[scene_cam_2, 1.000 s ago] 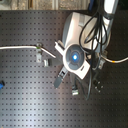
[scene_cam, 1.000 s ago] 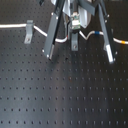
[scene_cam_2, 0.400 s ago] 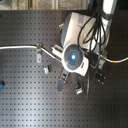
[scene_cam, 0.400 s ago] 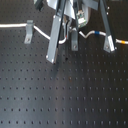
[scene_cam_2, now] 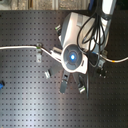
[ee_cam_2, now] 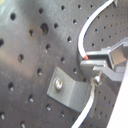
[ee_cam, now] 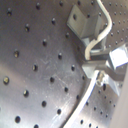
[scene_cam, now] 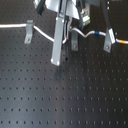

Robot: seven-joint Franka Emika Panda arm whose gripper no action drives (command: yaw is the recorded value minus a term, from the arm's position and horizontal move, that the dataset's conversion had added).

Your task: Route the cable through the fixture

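The white cable [scene_cam: 12,24] comes in from the first exterior view's left, crosses the top of the left clip [scene_cam: 28,31], dips behind my gripper [scene_cam: 57,61] and rises past the middle fixture [scene_cam: 75,43] toward the right clip [scene_cam: 107,41]. From above, the cable [scene_cam_2: 20,48] runs under the gripper [scene_cam_2: 63,89], and the fixture [scene_cam_2: 82,88] stands just beside the fingers. In both wrist views the cable [ee_cam: 102,25] [ee_cam_2: 87,30] passes between the fingertips, beside a grey clip [ee_cam: 80,22] [ee_cam_2: 67,90]. The gripper looks shut on the cable.
The black perforated board [scene_cam: 75,95] carries everything. Blue [scene_cam: 95,34] and yellow [scene_cam: 120,42] bands mark the cable at the right. The arm's black hoses [scene_cam_2: 95,30] hang over the back right.
The gripper has shifted slightly over the board with the cable still in it. The clips have not moved.
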